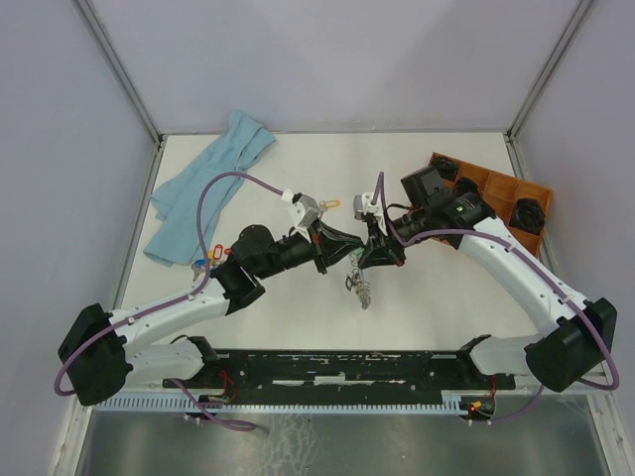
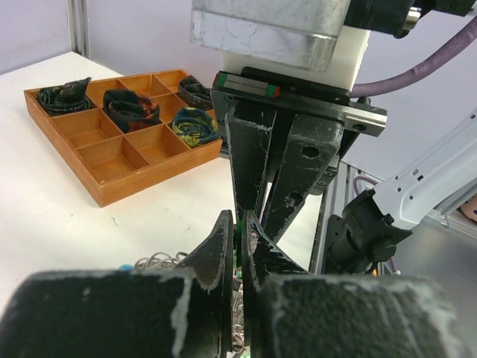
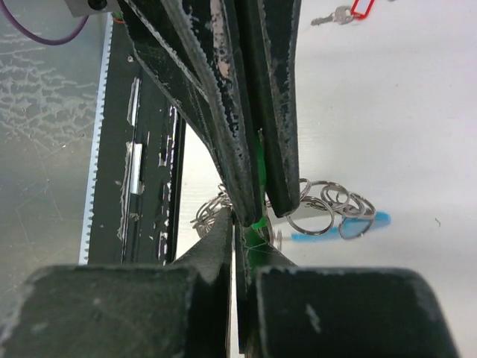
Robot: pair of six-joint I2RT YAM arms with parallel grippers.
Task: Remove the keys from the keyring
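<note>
My left gripper (image 1: 353, 248) and right gripper (image 1: 377, 250) meet tip to tip over the middle of the table. Both are shut, pinching a green key tag (image 3: 259, 218) between them. In the left wrist view the green tag (image 2: 240, 227) shows in the slit of my left gripper (image 2: 240, 220), with the right fingers (image 2: 250, 168) coming down from above. The keyring (image 1: 359, 288) hangs just below them, a bunch of silver rings (image 3: 328, 203). My right gripper (image 3: 238, 218) is closed at the tag's lower end.
An orange compartment tray (image 1: 496, 193) holding dark rolled items stands at the back right. A light blue cloth (image 1: 203, 188) lies at the back left. Loose keys with red, blue and yellow tags (image 1: 208, 260) lie by the left arm; one red-tagged key (image 3: 350, 11) shows far off.
</note>
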